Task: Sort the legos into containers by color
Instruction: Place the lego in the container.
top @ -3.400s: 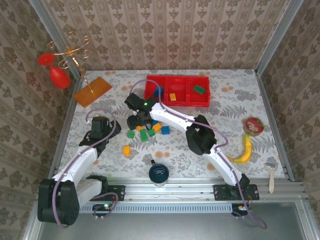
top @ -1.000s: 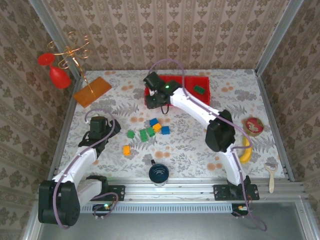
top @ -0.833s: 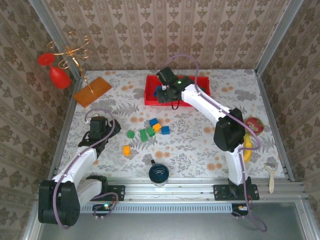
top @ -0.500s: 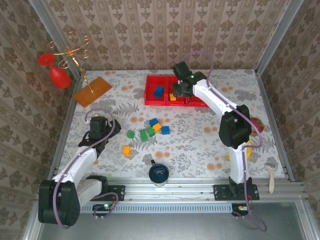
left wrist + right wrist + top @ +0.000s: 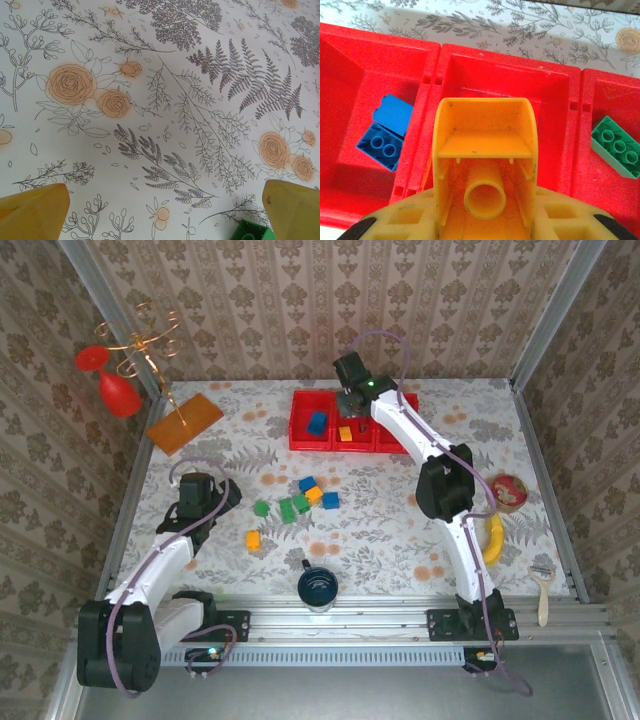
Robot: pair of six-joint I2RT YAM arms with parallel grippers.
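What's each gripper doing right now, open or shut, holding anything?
Left gripper: open, empty, above the tablecloth.
Right gripper: shut on an orange brick, over the red tray.

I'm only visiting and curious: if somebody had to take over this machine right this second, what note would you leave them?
Left gripper: open, low over the table, a green brick by one finger.
Right gripper: shut on an orange brick, above the tray's middle compartment.
Done: blue brick in the left compartment, second orange in the middle, green one in the right.
Left: drop the held brick, then sort seven loose bricks on the table: two blue, two orange, three green.
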